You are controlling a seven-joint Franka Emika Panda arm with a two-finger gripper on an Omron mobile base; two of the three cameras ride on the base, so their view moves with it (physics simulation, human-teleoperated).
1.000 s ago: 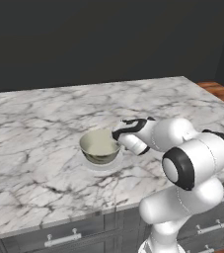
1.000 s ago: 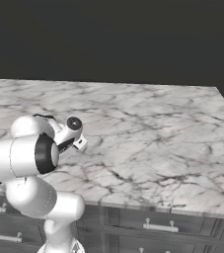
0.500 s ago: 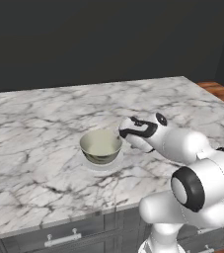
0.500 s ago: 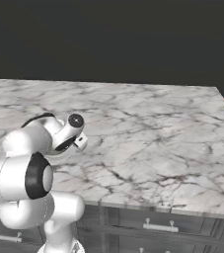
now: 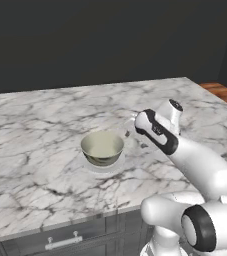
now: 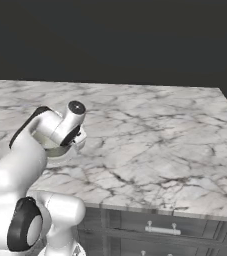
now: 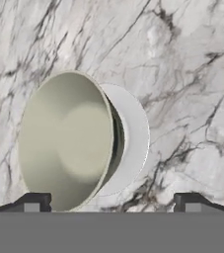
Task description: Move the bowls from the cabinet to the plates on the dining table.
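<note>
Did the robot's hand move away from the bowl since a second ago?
Yes. In the left base view the gripper has drawn back, up and to the right of the bowl, which sits on its plate on the dining table.

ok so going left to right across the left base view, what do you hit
bare dining table → bowl sitting on its plate → open gripper just right of the bowl → arm → table's far right corner, wood floor beyond
</note>
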